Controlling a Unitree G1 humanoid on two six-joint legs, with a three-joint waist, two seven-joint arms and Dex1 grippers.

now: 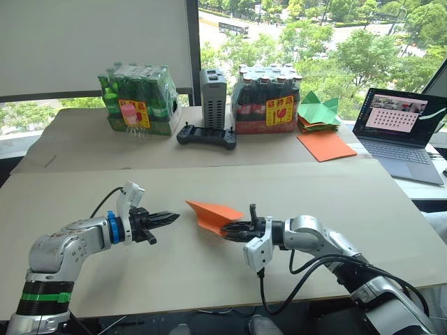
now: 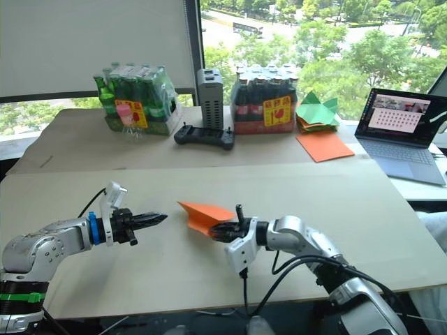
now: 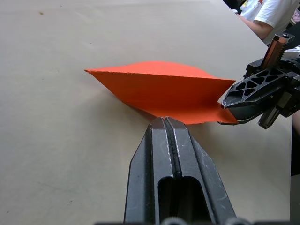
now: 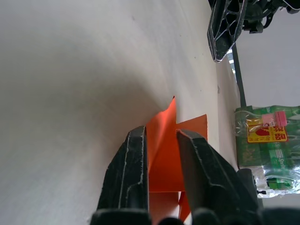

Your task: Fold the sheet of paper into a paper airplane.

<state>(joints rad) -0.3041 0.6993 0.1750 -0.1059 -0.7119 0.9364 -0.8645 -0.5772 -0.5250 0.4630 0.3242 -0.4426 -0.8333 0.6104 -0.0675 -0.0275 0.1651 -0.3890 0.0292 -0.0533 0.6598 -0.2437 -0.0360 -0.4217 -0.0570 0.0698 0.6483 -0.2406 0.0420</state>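
Note:
The bright-orange sheet of paper (image 1: 208, 213) lies mid-table, folded into a pointed wedge like a paper airplane, its nose toward the left and one flap raised. My right gripper (image 1: 230, 230) is at its right end. In the right wrist view its fingers (image 4: 133, 168) stand a little apart, straddling the raised orange flap (image 4: 164, 126), so it is open around the paper. My left gripper (image 1: 171, 218) is shut and empty, with its tip (image 3: 164, 121) just short of the paper's (image 3: 159, 91) near edge.
At the back stand two shrink-wrapped bottle packs (image 1: 138, 99) (image 1: 267, 99), a grey box (image 1: 213, 89) and a black controller (image 1: 206, 135). Green folded papers (image 1: 318, 110), a smooth orange sheet (image 1: 326, 145) and a laptop (image 1: 401, 129) sit at the right. A person's white sleeve (image 3: 274, 11) shows beyond the table.

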